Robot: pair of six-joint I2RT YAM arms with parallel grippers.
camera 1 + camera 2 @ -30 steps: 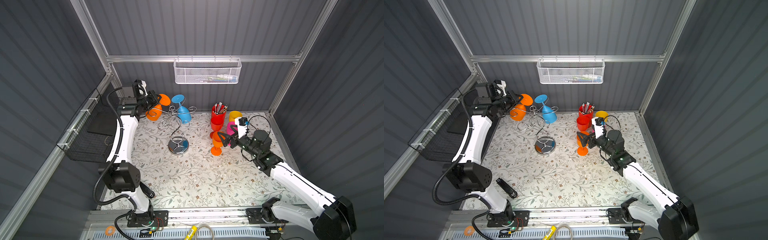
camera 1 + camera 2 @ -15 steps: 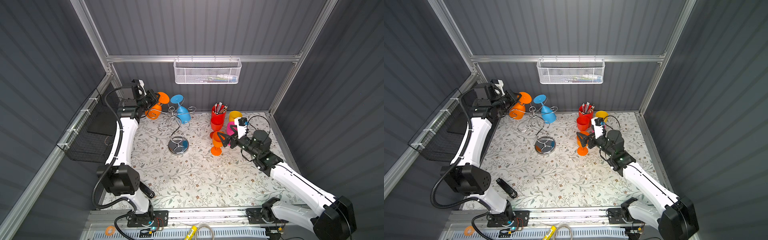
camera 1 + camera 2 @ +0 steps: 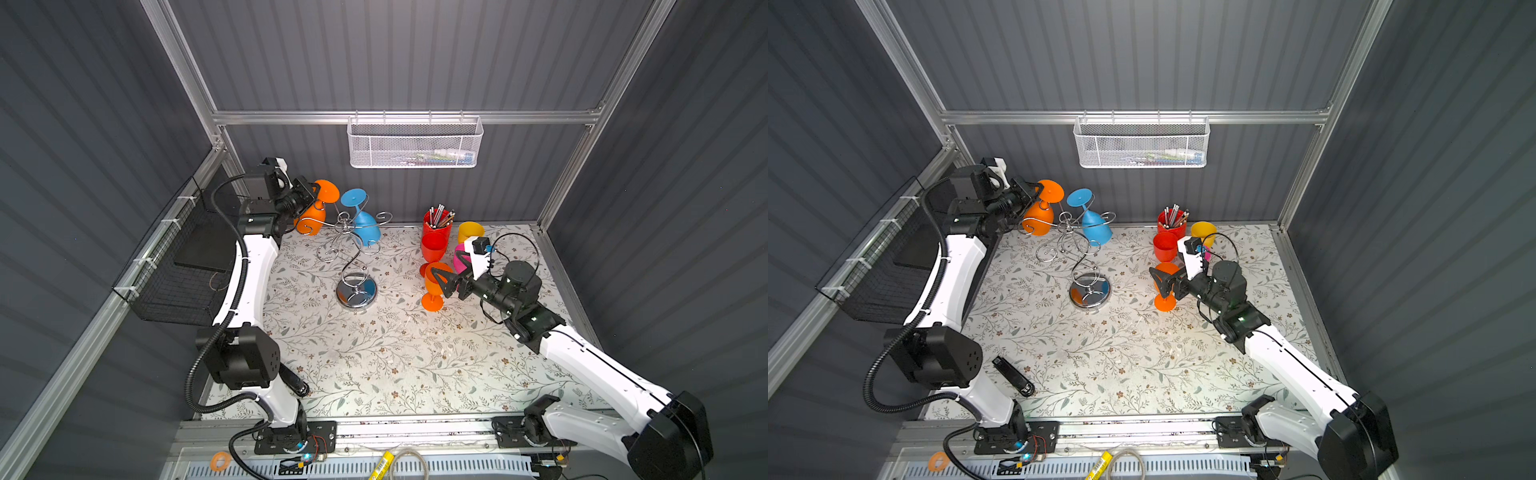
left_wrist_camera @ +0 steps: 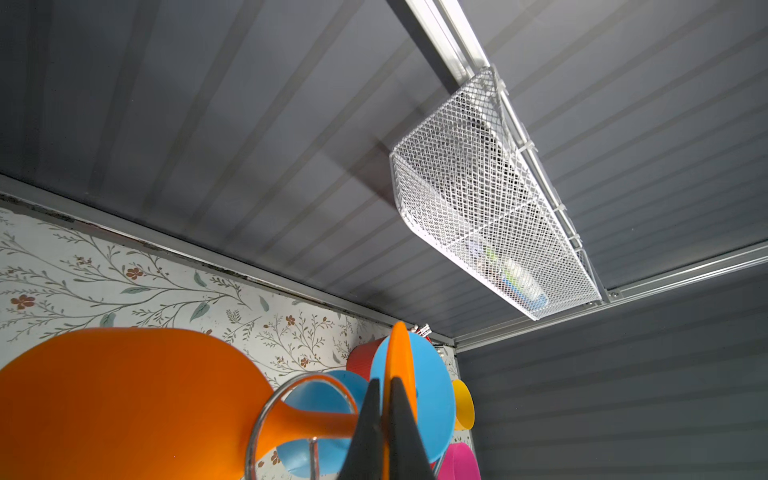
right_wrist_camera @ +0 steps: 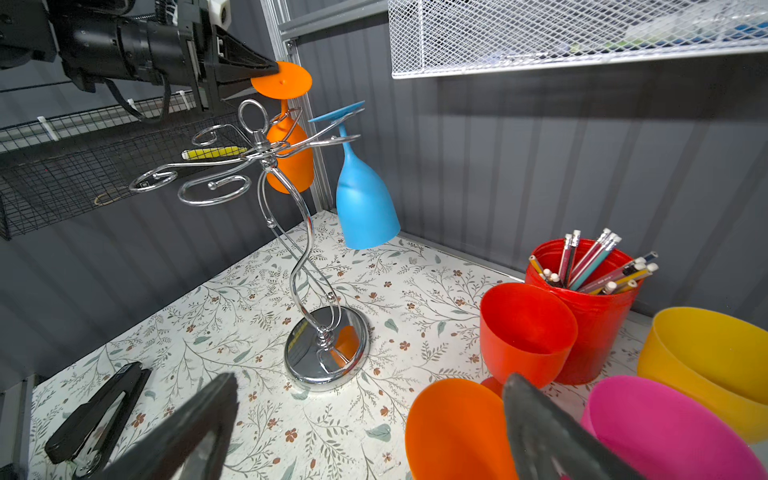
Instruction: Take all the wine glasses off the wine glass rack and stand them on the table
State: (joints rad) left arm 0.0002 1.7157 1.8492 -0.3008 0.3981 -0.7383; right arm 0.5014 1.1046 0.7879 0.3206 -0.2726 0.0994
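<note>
Finding: your left fingers [image 4: 368, 428], shut on the foot of the orange wine glass [image 3: 309, 216], have risen slightly over the last second, lifting it at the far left of the wine glass rack [image 5: 326, 353]. The rack's wire still rings its stem, so it is not yet free. Your right fingers [image 5: 540, 428] stay wide open and empty, flanking another orange glass [image 3: 432, 286] on the bench [image 3: 374, 353].

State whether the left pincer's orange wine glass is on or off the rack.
On: orange wine glass inverted, stem inside a rack scroll; left pincer grips its foot.
</note>
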